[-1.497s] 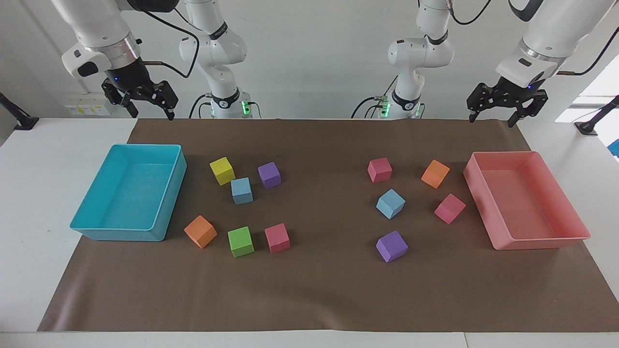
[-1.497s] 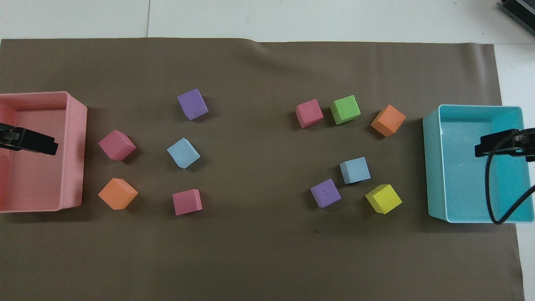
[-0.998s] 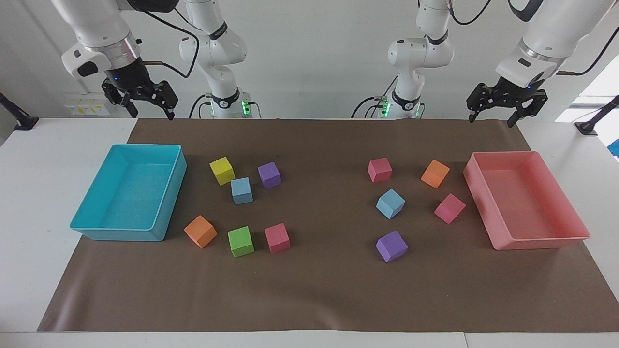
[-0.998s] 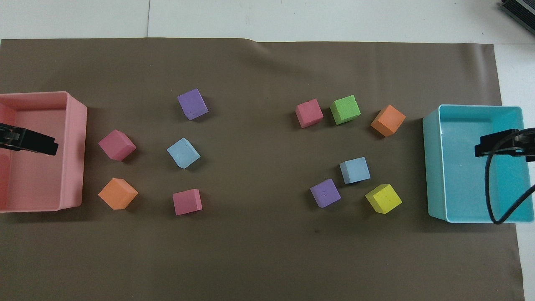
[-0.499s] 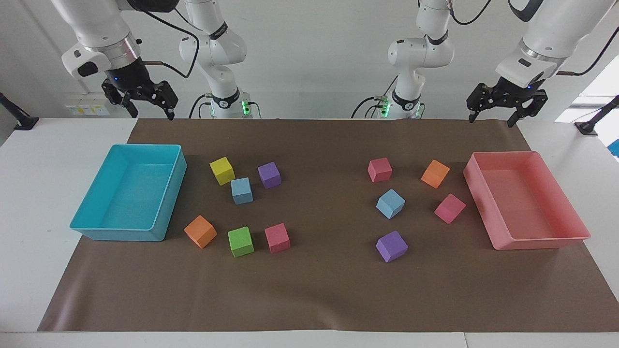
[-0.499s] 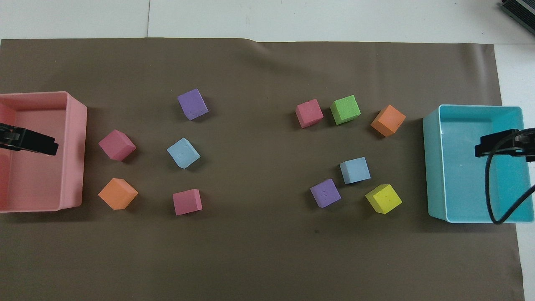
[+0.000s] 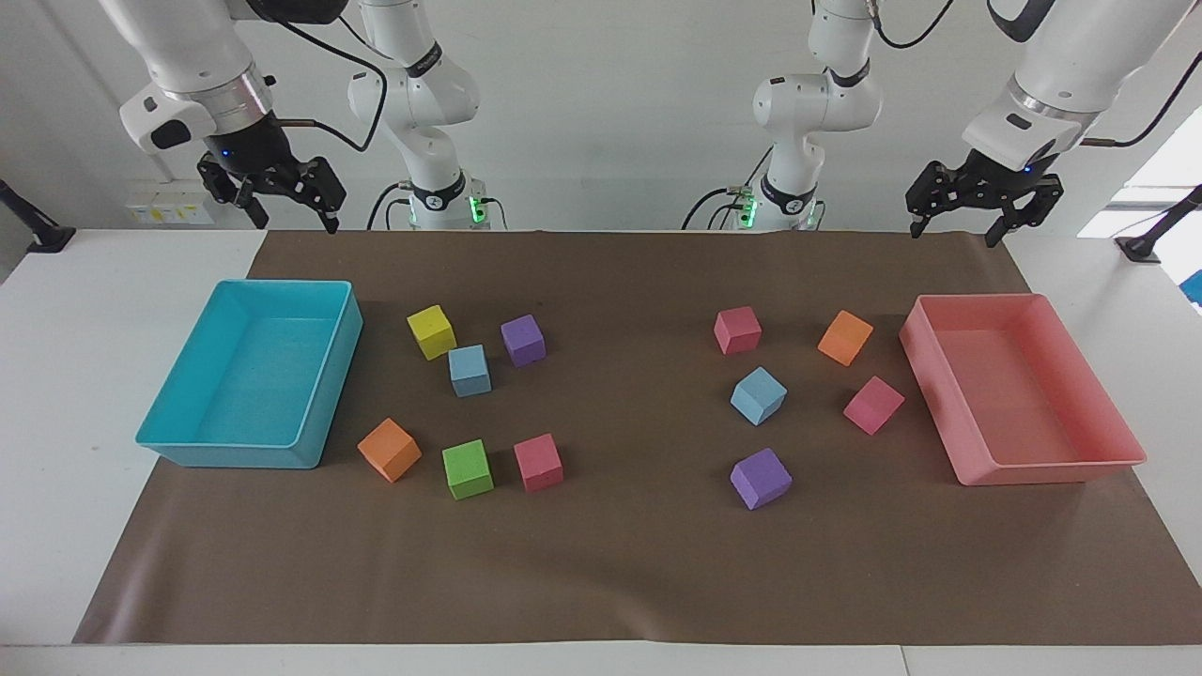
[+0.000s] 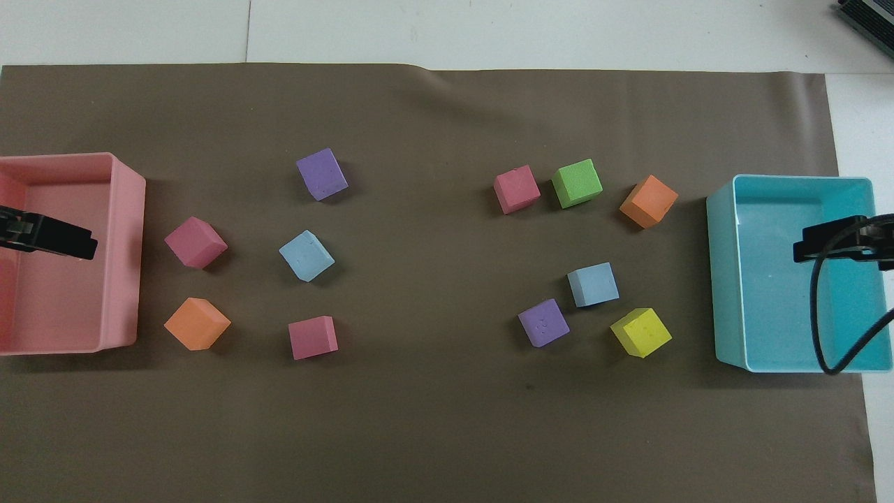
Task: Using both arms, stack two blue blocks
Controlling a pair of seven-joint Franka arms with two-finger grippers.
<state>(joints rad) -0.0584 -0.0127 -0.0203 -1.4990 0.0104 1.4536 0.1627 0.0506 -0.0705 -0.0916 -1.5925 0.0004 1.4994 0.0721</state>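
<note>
Blue blocks: two sky-blue foam cubes lying well apart on the brown mat covering the tabletop. One blue block (image 7: 470, 370) sits toward the right arm's end, just beside a yellow cube (image 7: 431, 331) and a purple cube (image 7: 522, 340). The other blue block (image 7: 758, 395) lies toward the left arm's end, turned corner-on, between a pink cube (image 7: 737, 330) nearer the robots and a second purple cube (image 7: 761, 478) farther from them.

Right pincer (image 7: 282, 199): raised, fingers spread, holding nothing; in the overhead view it hangs over the cyan tray (image 7: 192, 446). Left pincer (image 7: 981, 207): likewise raised and spread, empty, over the pink tray (image 7: 1050, 468). Neither block has been touched; stacking has not begun.

Hazards, as judged from this layout:
- The first block's close neighbours leave little room for the fingers; a descent slightly off line would likely nudge the yellow or purple cube, or seize the wrong one.
- The second block's rotation calls for wrist alignment; fingers closing on corners could let the soft foam twist out.
- An off-centre release on the lower block may let the upper one topple.
</note>
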